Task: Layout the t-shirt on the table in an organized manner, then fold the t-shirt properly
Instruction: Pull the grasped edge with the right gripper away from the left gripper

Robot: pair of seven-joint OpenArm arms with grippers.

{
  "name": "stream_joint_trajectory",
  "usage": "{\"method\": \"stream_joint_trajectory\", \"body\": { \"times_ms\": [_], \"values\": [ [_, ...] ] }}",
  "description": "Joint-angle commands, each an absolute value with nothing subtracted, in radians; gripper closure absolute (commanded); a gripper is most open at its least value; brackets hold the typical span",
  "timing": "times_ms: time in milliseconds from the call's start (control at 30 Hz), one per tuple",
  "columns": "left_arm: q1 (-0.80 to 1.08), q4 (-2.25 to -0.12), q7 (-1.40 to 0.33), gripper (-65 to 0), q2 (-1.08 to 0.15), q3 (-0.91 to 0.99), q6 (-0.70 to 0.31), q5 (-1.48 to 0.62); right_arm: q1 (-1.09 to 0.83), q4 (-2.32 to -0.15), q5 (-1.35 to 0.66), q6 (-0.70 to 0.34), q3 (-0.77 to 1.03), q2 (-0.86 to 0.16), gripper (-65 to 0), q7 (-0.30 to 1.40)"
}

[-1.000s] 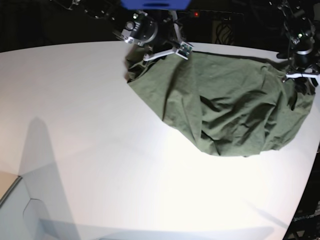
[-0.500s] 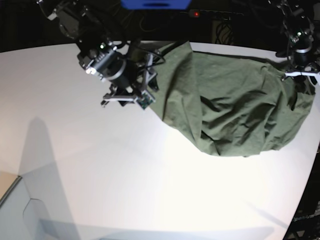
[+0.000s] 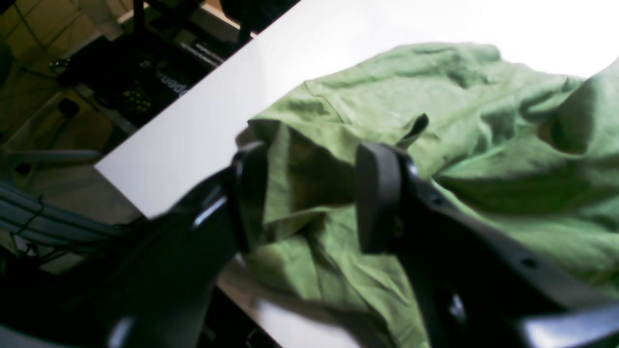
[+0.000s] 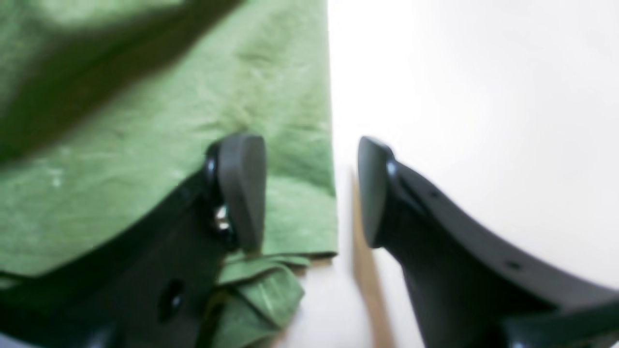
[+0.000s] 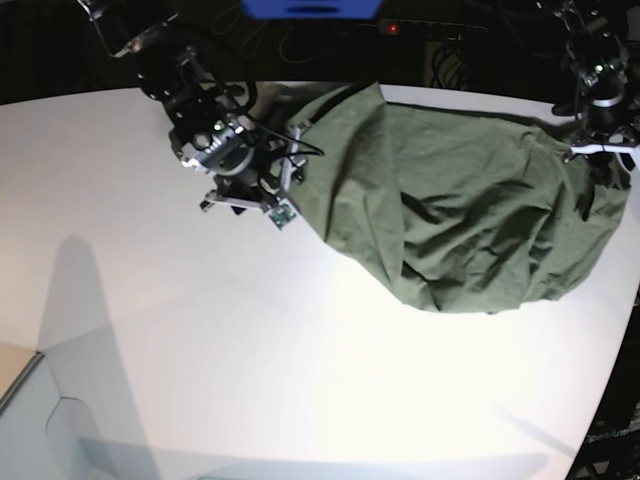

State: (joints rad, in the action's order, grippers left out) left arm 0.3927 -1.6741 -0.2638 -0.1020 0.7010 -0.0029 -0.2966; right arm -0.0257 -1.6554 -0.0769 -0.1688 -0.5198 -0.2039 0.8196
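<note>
The olive-green t-shirt [image 5: 470,210] lies bunched and wrinkled on the white table [image 5: 250,330], toward the back right. My right gripper [image 5: 280,195] hovers at the shirt's left edge. In the right wrist view it [image 4: 309,193] is open, one finger over the t-shirt [image 4: 145,145] and the other over bare table [image 4: 483,96], with the straight cloth edge running between them. My left gripper [image 5: 600,150] is at the shirt's far right corner. In the left wrist view it [image 3: 312,198] stands open around a raised fold of t-shirt [image 3: 435,96] close to the table [image 3: 203,121] edge.
Dark equipment and cables [image 5: 440,50] line the table's back edge. A flat brown panel [image 5: 15,375] sits at the lower left corner. The table's curved edge [image 5: 615,330] runs close by the shirt on the right. Beyond the table corner, the left wrist view shows floor clutter [image 3: 135,87].
My right arm swung from the table's back edge out to the left and forward, leaving the shirt's left edge as it was, and its jaws have widened off the cloth. The left arm stayed put.
</note>
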Motion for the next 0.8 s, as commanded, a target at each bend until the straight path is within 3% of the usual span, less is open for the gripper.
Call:
{"method": "stream_joint_trajectory", "body": {
  "times_ms": [0, 167, 267, 400, 633, 767],
  "values": [
    [0.39, -1.69, -0.239, -28.4, -0.116, 0.707, 0.002, -0.297, -0.013, -1.67, -0.074, -0.176, -0.518, -0.193, -24.8, 0.8],
    [0.394, -1.69, -0.239, -28.4, -0.116, 0.708, 0.002, -0.297, -0.01, -1.67, -0.071, -0.176, -0.518, -0.179, -2.2, 0.8],
    [0.397, -1.69, -0.239, -28.4, -0.116, 0.71, 0.002, -0.297, 0.01, -1.635, -0.071, -0.176, -0.518, -0.176, 0.0, 0.809],
    [0.398, -1.69, -0.239, -28.4, -0.116, 0.71, 0.002, -0.298, 0.012, -1.57, -0.071, -0.176, -0.515, -0.176, -6.2, 0.802],
    [0.398, -1.69, -0.239, -28.4, -0.116, 0.71, 0.002, -0.298, 0.008, -1.567, -0.071, -0.176, -0.515, -0.183, -23.3, 0.811],
    [0.398, -1.69, -0.239, -28.4, -0.116, 0.71, 0.002, -0.298, 0.002, -1.561, -0.071, -0.176, -0.513, -0.185, -27.4, 0.811]
  ]
}}
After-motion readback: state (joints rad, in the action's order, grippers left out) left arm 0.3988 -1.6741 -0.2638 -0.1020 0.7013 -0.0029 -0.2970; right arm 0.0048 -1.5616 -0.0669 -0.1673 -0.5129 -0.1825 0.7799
